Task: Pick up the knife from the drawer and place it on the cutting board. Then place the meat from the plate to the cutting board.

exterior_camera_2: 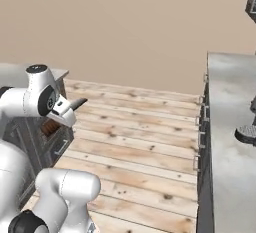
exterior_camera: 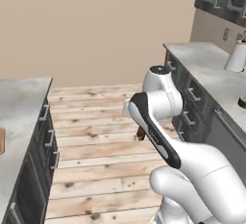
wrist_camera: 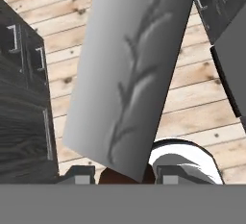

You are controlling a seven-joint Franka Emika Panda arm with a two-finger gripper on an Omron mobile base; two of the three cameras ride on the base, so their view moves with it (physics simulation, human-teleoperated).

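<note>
The robot's gripper is clamped on the knife, whose grey blade rises broad and close in the hand view while the reddish-brown handle sits pinched between the two fingertips. From the right base view, the knife is held in the air above the wooden floor, beside dark cabinets and well apart from the grey counter on the right.

No readable text, label, brand, number or sign appears on anything in these views.
</note>
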